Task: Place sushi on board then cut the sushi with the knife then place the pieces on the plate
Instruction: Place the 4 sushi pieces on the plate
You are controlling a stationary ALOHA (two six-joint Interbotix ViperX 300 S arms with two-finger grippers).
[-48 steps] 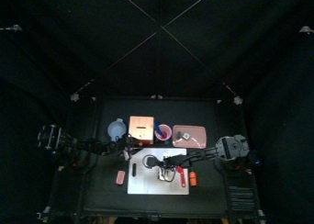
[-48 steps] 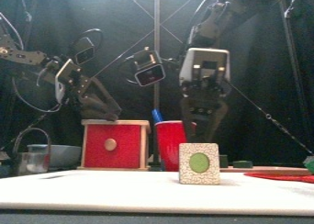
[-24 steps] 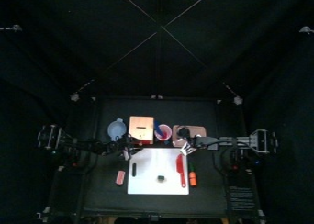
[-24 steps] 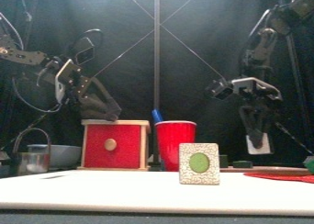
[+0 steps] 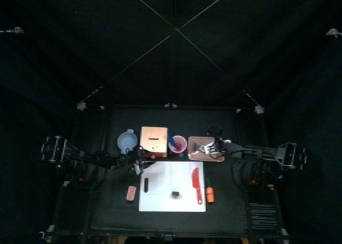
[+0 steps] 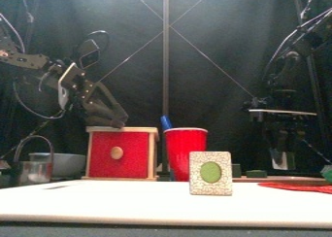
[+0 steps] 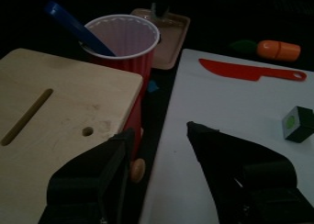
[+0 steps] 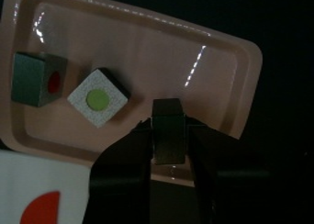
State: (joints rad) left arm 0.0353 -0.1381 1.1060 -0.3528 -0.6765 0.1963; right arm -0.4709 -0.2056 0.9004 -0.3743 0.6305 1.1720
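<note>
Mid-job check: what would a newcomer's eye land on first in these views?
Probably the right gripper over the pink tray, at the back right of the white cutting board, its fingers pinching a dark sushi piece above two pieces already lying there. Then the lone sushi piece standing on that board, red knife lying flat nearby.

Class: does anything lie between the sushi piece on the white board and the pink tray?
Only the red knife, flat on the white board roughly between sushi piece and pink tray; lifting should clear it.
</note>
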